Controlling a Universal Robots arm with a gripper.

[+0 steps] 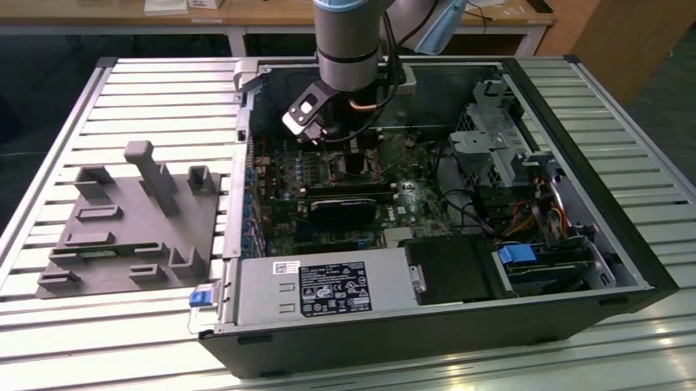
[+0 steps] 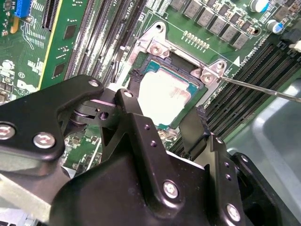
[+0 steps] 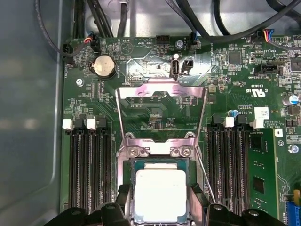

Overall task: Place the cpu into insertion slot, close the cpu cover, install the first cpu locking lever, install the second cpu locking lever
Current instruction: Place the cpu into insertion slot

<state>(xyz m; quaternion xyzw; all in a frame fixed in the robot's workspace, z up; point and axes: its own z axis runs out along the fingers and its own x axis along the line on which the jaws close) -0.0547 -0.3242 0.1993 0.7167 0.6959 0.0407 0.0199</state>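
Observation:
The cpu, a silvery square chip, lies level in the insertion slot on the green board. My gripper is low over it, and in both wrist views its black fingers stand open on either side of the chip. The cpu cover, a thin metal frame with a square window, is swung open and lies back beyond the slot. A thin wire locking lever stands free beside the slot. In the exterior view my gripper reaches down into the open computer case.
Long black memory slots flank the socket. A black card, the power supply, a drive cage and cables crowd the case. A grey fixture sits on the slatted table at the exterior view's left.

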